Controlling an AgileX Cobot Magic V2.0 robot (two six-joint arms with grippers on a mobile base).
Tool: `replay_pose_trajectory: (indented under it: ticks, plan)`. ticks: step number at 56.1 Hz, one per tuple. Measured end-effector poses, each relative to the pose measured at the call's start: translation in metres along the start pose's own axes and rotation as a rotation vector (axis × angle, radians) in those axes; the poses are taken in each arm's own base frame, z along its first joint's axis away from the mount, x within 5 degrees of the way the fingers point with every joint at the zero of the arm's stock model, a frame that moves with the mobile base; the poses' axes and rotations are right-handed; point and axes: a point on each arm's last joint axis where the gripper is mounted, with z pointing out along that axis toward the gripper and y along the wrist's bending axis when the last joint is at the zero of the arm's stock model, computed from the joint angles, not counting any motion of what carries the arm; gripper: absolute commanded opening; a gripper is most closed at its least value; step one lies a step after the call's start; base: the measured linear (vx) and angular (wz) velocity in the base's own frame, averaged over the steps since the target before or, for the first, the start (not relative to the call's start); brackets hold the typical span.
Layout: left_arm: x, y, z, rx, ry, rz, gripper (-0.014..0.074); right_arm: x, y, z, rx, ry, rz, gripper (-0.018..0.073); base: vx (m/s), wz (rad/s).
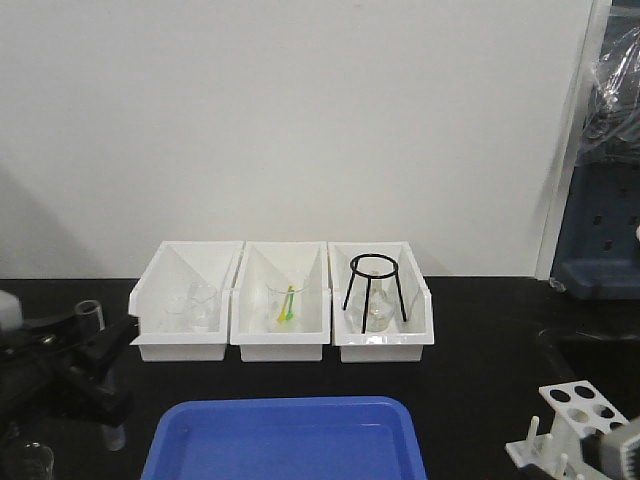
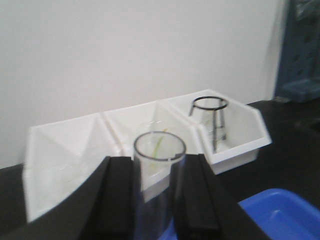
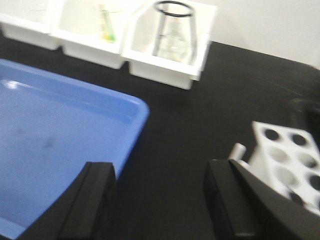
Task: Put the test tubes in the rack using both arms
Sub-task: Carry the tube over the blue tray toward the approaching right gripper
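- LEFT ARM, 8 o'clock in the front view: the left pincer (image 2: 158, 167) is clenched on a test tube (image 2: 157, 192); the tube stands upright, mouth up, with a black finger against each side; it looks empty.
- RIGHT ARM, 4 o'clock: the right pincer (image 3: 160, 172) hangs released over the bare black worktop (image 3: 200, 120), nothing between its fingers; the blue tray (image 3: 55, 130) lies at its 9 o'clock and the rack (image 3: 287, 157) at its 3 o'clock.
- RACK: it sits near the front edge of the worktop, well apart from the held tube; the holes that show are dark and unfilled, though the frame cuts off part of it.
- TRAY, 6 o'clock, between the two arms: no tube can be made out in the part in view.
- FAR SIDE, 12 o'clock: three white bins (image 1: 285, 345) stand in a row by the wall; the right-hand one holds a black tripod ring (image 1: 374, 265) over glassware.
- PROGRESS, as a judgement: the task is at an early stage; one tube is in hand and none is seated; it has yet to cross toward 4 o'clock, perhaps by a hand-over to the waiting right pincer, and go down into a hole; how many more tubes are waiting cannot be told.
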Motion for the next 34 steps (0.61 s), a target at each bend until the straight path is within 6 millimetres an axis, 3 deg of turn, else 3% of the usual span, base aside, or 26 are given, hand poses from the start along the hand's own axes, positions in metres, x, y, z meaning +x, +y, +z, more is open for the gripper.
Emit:
replay_pose_trajectory:
  ticks: [10,20,27,34]
  plan:
    - [-0.006,-0.023,0.035,0.186,-0.034,-0.123,0.0058,-0.031,0.027,0.025,-0.135,-0.009,-0.069,0.0462,0.00,0.00]
    - [0.006,-0.048,0.064,0.334,-0.055,-0.199,0.0058,-0.065,0.061,0.044,-0.256,-0.047,-0.121,0.0462,0.00,0.00]
    - [0.019,-0.063,0.078,0.407,-0.046,-0.246,0.0059,-0.084,0.084,0.052,-0.322,-0.039,-0.154,0.0462,0.00,0.00]
    - [0.027,-0.071,0.084,0.461,-0.055,-0.359,0.0058,-0.093,0.094,0.064,-0.339,0.010,-0.172,0.0462,0.00,0.00]
